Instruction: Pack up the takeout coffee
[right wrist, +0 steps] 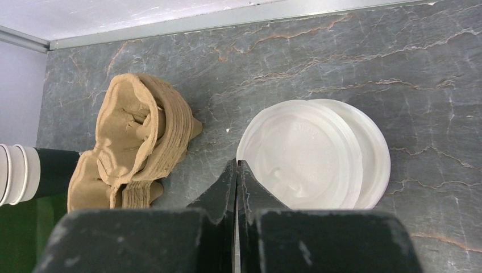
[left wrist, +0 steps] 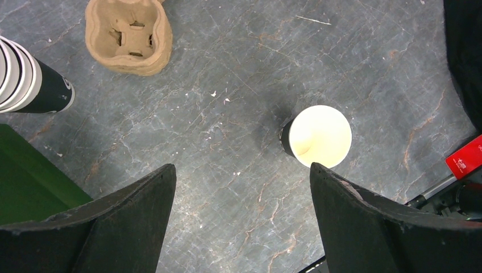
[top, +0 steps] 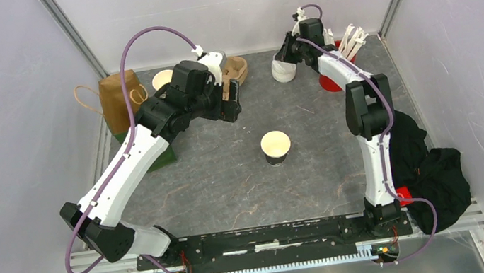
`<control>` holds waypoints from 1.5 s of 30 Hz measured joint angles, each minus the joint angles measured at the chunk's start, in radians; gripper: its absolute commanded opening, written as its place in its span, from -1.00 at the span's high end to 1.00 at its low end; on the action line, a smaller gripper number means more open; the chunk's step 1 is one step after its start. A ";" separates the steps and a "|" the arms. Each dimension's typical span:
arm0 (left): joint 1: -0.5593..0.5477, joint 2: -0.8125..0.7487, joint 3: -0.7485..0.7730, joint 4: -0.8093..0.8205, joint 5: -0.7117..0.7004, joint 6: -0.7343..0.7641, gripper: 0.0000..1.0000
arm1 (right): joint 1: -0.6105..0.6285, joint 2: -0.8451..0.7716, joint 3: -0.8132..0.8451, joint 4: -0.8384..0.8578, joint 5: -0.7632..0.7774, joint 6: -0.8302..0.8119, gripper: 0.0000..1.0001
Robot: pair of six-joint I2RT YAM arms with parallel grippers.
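A single dark paper cup [top: 276,147] stands upright mid-table, open-topped with a cream inside and no lid on it; it also shows in the left wrist view [left wrist: 318,136]. My left gripper [top: 231,106] hovers above the table left of and behind the cup, open and empty [left wrist: 241,168]. A stack of white lids [top: 283,71] sits at the back. My right gripper [top: 284,54] is over it, shut, its tips [right wrist: 237,164] at the left rim of the top lid [right wrist: 307,151]. I see nothing between its fingers.
Brown pulp cup carriers [top: 238,70] lie at the back centre. A stack of lidless cups [left wrist: 28,79], a brown paper bag [top: 117,93] and a green block [top: 159,159] are at the back left. A black cloth [top: 433,167] is on the right; white sticks [top: 353,41] at the back right.
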 measured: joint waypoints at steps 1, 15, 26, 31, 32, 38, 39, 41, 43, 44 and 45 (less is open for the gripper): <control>0.000 0.000 0.000 0.000 0.000 0.000 -0.86 | 0.000 -0.006 -0.006 -0.001 0.000 -0.003 1.00; 0.007 0.000 0.022 0.001 0.007 -0.001 -0.87 | 0.000 -0.118 -0.039 -0.006 -0.029 0.037 1.00; 0.013 -0.025 0.028 0.035 0.043 -0.036 -0.87 | 0.014 -0.103 -0.027 -0.053 -0.013 -0.075 0.17; 0.013 -0.024 0.028 0.031 0.048 -0.037 -0.87 | 0.024 -0.028 0.026 -0.086 0.005 -0.163 -0.06; 0.013 -0.023 0.029 0.029 0.048 -0.037 -0.87 | 0.026 -0.012 0.042 -0.092 0.006 -0.177 -0.10; 0.013 -0.002 0.037 0.014 0.047 -0.037 -0.88 | 0.027 0.035 0.076 -0.114 0.010 -0.253 -0.10; 0.013 0.002 0.038 0.013 0.047 -0.037 -0.88 | 0.027 0.037 0.076 -0.115 0.010 -0.261 -0.08; 0.014 0.007 0.039 0.012 0.047 -0.037 -0.88 | 0.028 0.043 0.078 -0.117 0.010 -0.283 -0.01; 0.017 0.013 0.039 0.010 0.047 -0.037 -0.88 | 0.030 0.049 0.085 -0.117 0.012 -0.303 0.06; 0.018 0.015 0.039 0.010 0.047 -0.037 -0.88 | 0.031 0.051 0.089 -0.120 0.013 -0.314 0.08; 0.020 0.017 0.039 0.009 0.047 -0.037 -0.88 | 0.033 0.051 0.089 -0.121 0.016 -0.324 0.12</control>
